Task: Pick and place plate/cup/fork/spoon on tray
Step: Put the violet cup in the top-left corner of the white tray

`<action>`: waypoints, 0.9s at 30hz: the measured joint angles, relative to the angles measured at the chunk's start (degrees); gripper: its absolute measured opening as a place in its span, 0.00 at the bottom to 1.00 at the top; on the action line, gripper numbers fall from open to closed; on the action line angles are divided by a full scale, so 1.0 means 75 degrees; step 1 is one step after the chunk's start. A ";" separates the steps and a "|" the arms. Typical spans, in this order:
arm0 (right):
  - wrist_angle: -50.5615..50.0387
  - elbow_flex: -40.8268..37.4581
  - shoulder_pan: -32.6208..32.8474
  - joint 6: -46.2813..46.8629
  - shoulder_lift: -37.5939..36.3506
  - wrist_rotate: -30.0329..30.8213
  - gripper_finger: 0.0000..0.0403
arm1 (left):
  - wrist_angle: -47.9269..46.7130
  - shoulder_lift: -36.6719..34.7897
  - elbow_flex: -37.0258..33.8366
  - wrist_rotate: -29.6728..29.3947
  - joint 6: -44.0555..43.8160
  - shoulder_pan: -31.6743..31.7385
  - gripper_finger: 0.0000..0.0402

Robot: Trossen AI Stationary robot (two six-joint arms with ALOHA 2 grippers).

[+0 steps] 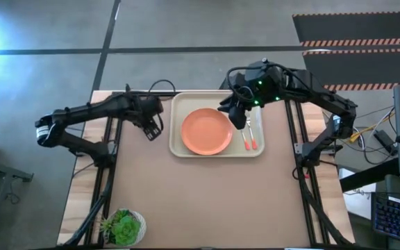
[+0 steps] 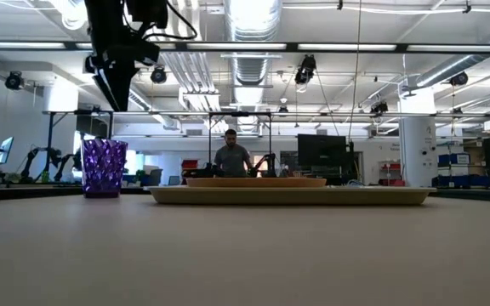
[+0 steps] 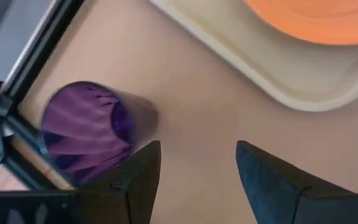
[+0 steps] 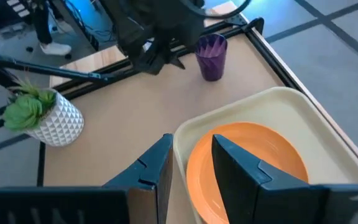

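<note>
Purple ribbed cup (image 3: 86, 127) upright on table, left claw (image 3: 197, 180) spread beside it, right claw (image 4: 191, 165) parted, empty.

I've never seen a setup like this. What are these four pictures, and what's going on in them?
Two dark robot arms work at one table, filmed four ways: from overhead, from table level, and from a camera on each wrist. On the table lies a cream tray already holding an orange plate, a fork and a spoon. A purple cup stands upright outside the tray, and a potted plant sits nearby. The left gripper, jaws open, hovers beside the cup. The right gripper hangs over the tray. Neither holds anything.
</note>
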 joint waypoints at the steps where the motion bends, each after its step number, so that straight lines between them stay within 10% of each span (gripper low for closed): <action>1: -0.0008 0.0000 0.0000 -0.0048 0.0000 -0.0039 0.25 | -0.0025 0.0000 0.0010 -0.0001 0.0035 0.0130 0.48; 27: -0.0014 0.0003 0.0000 -0.0165 0.0000 -0.0207 0.25 | -0.0312 0.2036 -0.0141 0.0113 0.1410 0.1832 0.48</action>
